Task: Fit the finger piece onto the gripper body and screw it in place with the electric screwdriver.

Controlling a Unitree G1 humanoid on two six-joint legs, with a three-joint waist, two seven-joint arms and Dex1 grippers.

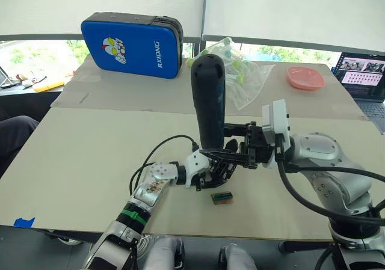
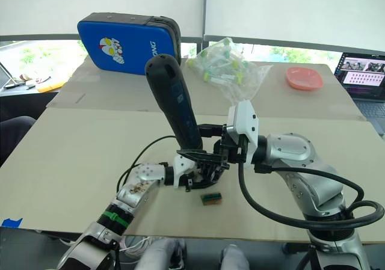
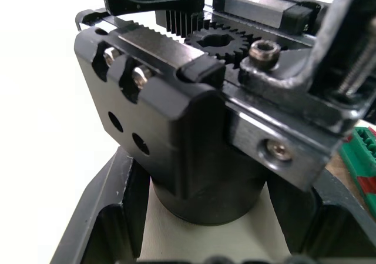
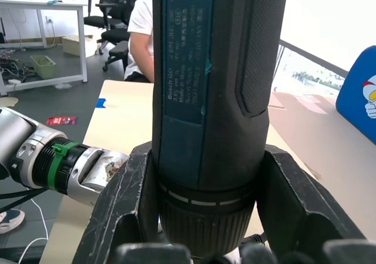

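Observation:
The electric screwdriver [image 1: 208,101] is a thick dark blue-black cylinder standing upright with its bit end down. My right gripper [image 1: 215,141] is shut on its lower collar, and its fingers [image 4: 126,205] press both sides. Just below it sits the gripper body [image 3: 194,129], a black assembly with a round base, toothed rails and a central gear, resting on the table. My left gripper [image 1: 214,172] is shut on that base, with its fingers [image 3: 100,217] on either side. The screwdriver's tip is hidden behind the gripper fingers. The finger piece is hidden among the black parts.
A small green-and-brown block [image 1: 222,197] lies on the table [image 1: 90,162] just in front of the assembly. At the back stand a blue case [image 1: 132,44], a clear plastic bag [image 1: 240,71], a pink dish [image 1: 305,77] and a laptop [image 1: 364,77]. A seated person [image 4: 141,29] is nearby.

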